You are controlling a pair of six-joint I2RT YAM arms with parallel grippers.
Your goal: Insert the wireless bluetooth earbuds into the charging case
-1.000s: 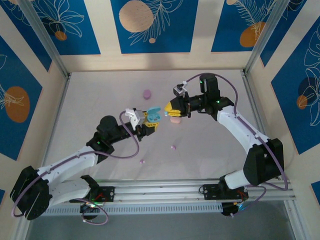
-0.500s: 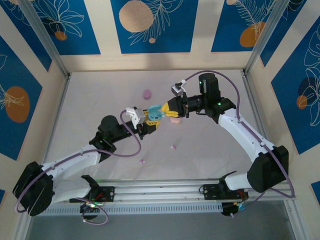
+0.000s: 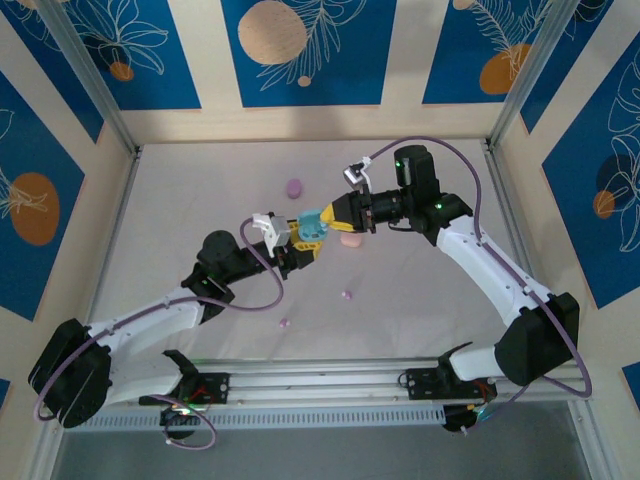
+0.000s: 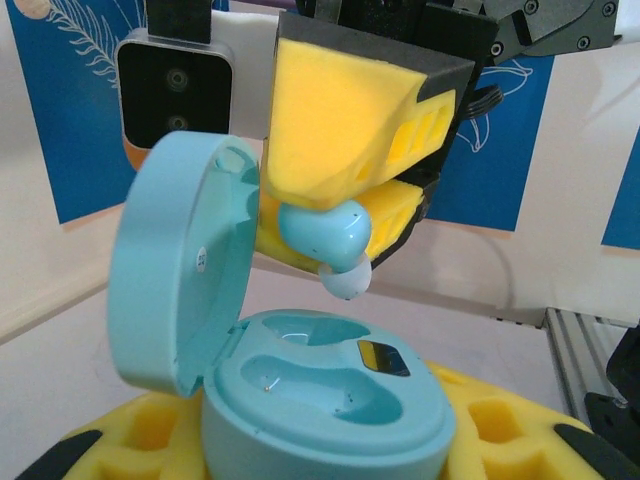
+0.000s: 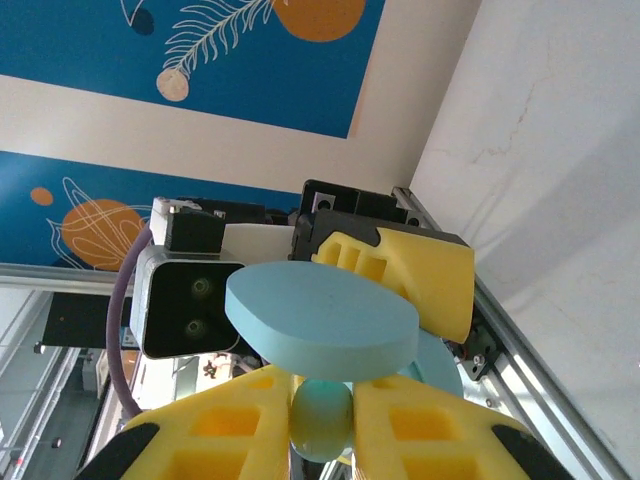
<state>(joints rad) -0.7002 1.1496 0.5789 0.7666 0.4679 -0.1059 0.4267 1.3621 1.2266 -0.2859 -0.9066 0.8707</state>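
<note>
While left jaws clamp the open blue case (image 4: pixel 330 415), right jaws pinch a blue earbud (image 4: pixel 325 235) — just above it.

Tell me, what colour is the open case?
Light blue; the case shows best in the left wrist view.

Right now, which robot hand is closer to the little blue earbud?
Right. The right gripper pinches the blue earbud between its yellow fingers. The left gripper is just below it, holding the open blue case.
</note>
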